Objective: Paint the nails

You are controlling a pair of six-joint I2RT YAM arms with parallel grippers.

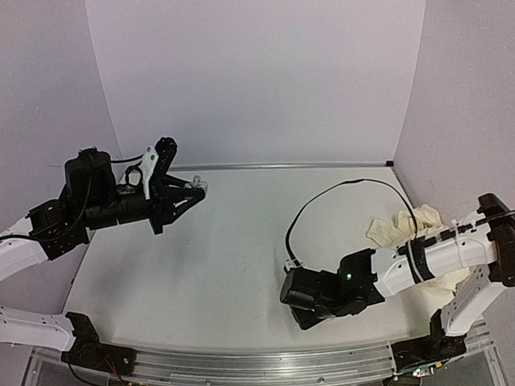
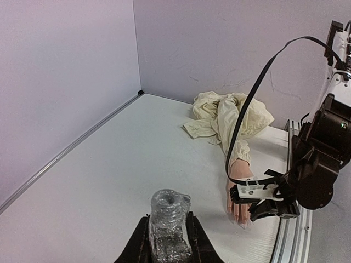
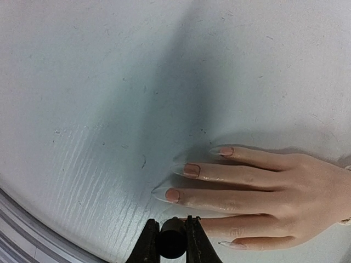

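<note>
Right gripper [image 3: 170,224], clamped on a dark cap [image 3: 172,244], hovers beside the mannequin hand [image 3: 285,183], nails [image 3: 191,170] just ahead, fingers [image 3: 236,178] lying crosswise; left gripper [image 2: 168,230], clutching a clear bottle [image 2: 170,211], far off.

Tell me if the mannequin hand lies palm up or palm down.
Palm down: the hand lies flat on the table, nails facing up.

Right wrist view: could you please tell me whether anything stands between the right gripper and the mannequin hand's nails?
Nothing visible does. The right gripper, shut on a small black cap, hangs right beside the mannequin hand; its nails lie uncovered on the white table.
</note>
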